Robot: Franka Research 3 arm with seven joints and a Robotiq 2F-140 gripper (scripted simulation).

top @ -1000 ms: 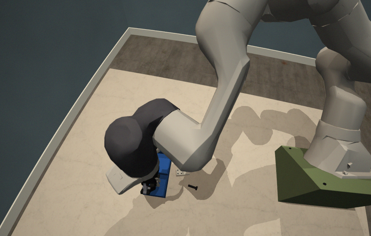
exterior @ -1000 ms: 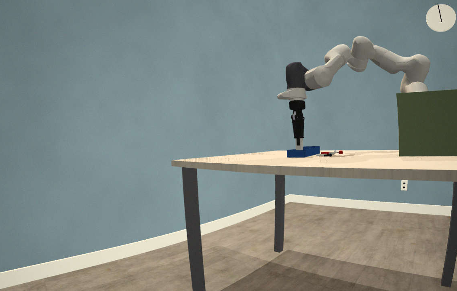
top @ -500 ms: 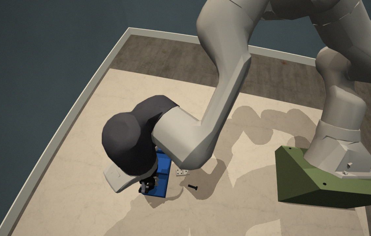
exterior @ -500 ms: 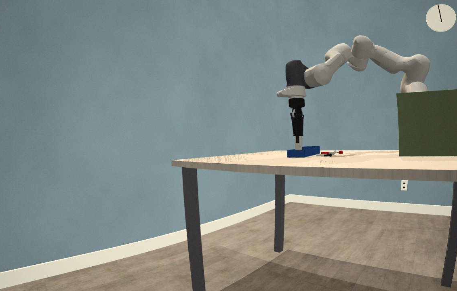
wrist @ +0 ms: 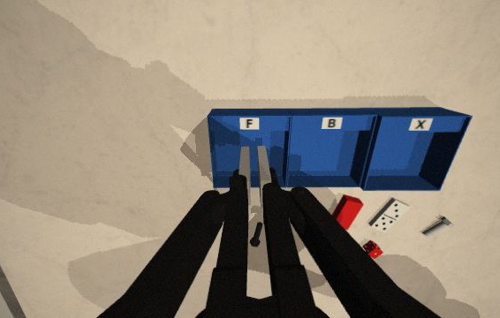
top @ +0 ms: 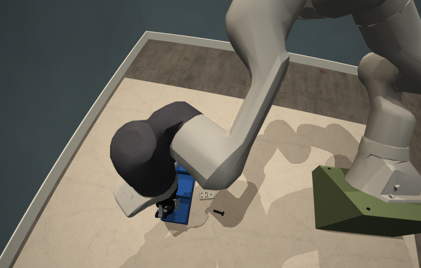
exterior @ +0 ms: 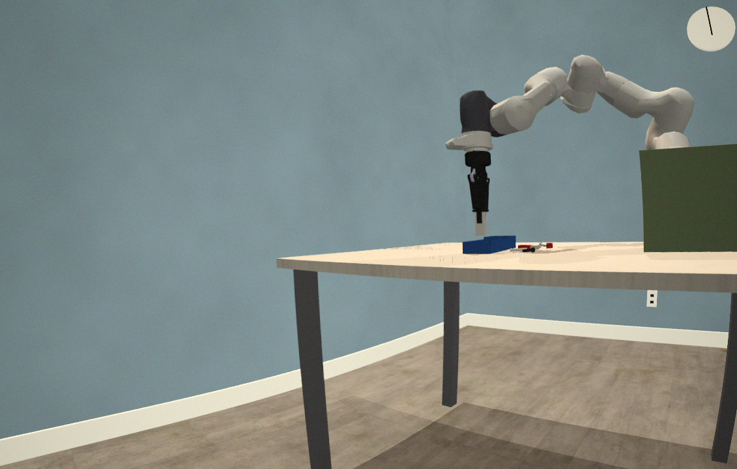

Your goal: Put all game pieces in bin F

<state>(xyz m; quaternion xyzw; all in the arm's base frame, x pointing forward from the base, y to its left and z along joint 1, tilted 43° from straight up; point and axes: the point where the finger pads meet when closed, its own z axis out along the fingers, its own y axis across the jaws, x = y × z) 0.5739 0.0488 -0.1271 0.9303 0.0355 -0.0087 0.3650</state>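
While the end effector [wrist: 253, 152], seemingly slightly open and empty, hovers over bin F [wrist: 232, 137], the domino [wrist: 388, 215] lies well right.

Blue three-compartment plastic bin [wrist: 458, 150]: a white label stands on the far wall of each compartment, reading F [wrist: 249, 124], B [wrist: 331, 123] and X [wrist: 420, 124] from left to right. White rectangular domino tile [wrist: 388, 215]: black pips on both halves, count not legible.

Three bins [wrist: 334, 150] side by side on the table [wrist: 100, 88]: F [wrist: 249, 124] leftmost, B [wrist: 331, 123] in the middle, X [wrist: 420, 124] rightmost. Just in front of the bins, seen by the wrist camera: a block [wrist: 347, 211], a domino [wrist: 388, 215], a bolt [wrist: 436, 224]. Nearer still: a die [wrist: 372, 248] and a screw [wrist: 256, 234]. Above F: the gripper [wrist: 253, 152].
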